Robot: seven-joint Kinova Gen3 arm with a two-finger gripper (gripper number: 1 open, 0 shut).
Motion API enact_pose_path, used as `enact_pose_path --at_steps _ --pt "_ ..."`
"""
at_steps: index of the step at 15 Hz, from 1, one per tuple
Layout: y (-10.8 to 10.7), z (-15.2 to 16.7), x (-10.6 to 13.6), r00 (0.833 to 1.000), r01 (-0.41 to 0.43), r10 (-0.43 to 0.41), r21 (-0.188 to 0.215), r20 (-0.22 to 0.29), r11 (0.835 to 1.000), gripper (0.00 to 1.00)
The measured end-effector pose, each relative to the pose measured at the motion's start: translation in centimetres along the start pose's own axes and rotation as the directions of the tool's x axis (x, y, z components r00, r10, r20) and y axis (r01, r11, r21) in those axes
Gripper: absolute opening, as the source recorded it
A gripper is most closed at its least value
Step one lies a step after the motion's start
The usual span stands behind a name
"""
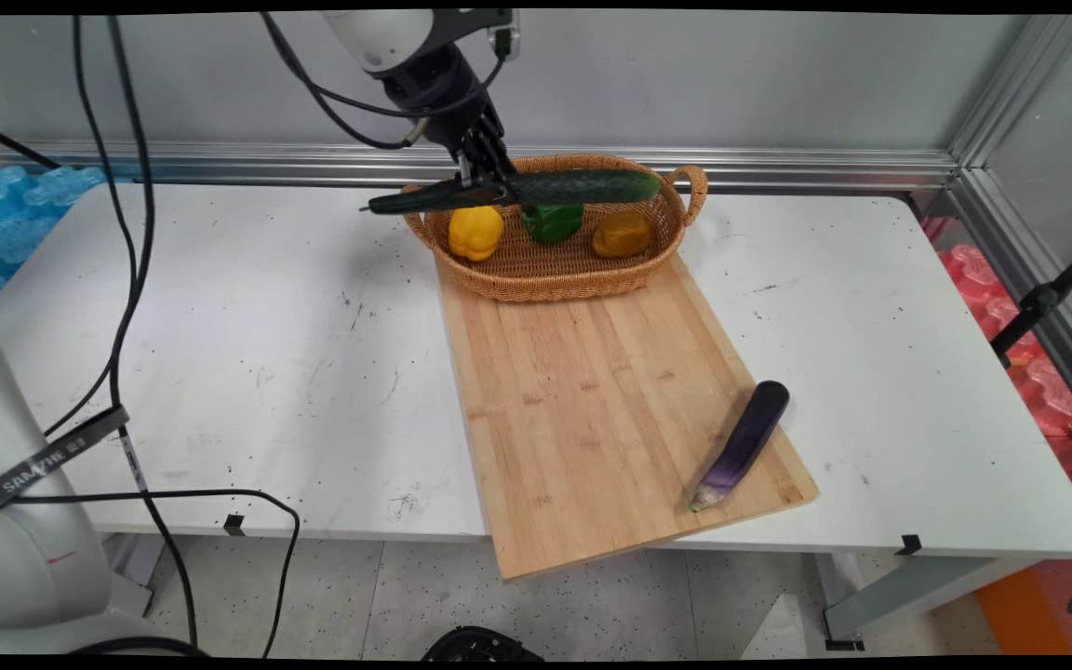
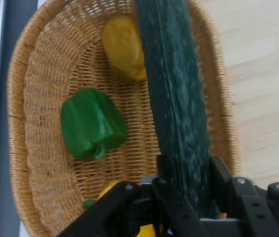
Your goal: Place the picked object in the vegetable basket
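Your black two-finger claw [image 1: 489, 189] is clamped on a long dark green cucumber [image 1: 536, 189], gripping it left of its middle and holding it level above the oval woven wicker basket [image 1: 555, 274], and you can see it plainly in the hand view, where the cucumber [image 2: 176, 98] runs up between the fingers [image 2: 179, 207] and crosses right over the basket [image 2: 30, 148].

Now work from the near edge of the worktop [image 1: 247, 372] outward. At the front you've got a light bamboo cutting board [image 1: 592, 409], its near left corner hanging over the worktop's near edge. On the board's near right corner lies a slim purple eggplant [image 1: 743, 445], slanted, its green stem end towards you.

Go further back and the basket sits on the board's far end, close to the worktop's far edge, with a loop handle at its right end. Inside it, left to right in the main view, you see a yellow bell pepper [image 1: 475, 232], a green bell pepper [image 1: 552, 221] and a dull yellow-brown rounded vegetable [image 1: 622, 234]. The hand view shows the green pepper [image 2: 92, 123] lying on the weave beside the cucumber's line, the rounded one [image 2: 123, 47] partly tucked behind the cucumber, and a sliver of the yellow pepper [image 2: 110, 187] at the claw's linkage.
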State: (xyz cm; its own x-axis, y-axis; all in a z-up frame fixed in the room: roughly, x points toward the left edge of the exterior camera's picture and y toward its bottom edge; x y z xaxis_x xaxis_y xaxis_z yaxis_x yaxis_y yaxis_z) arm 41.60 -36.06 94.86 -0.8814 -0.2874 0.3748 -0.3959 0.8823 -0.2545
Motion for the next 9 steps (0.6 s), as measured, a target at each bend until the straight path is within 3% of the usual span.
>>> enact_pose_path --at_steps 4,9 --pt "-1.3 2.1 0.4 0.999 -0.041 0.041 0.005 0.024 0.999 0.00" --pt "-2.5 5.8 1.0 0.992 -0.111 0.112 -0.017 0.051 0.994 0.00"
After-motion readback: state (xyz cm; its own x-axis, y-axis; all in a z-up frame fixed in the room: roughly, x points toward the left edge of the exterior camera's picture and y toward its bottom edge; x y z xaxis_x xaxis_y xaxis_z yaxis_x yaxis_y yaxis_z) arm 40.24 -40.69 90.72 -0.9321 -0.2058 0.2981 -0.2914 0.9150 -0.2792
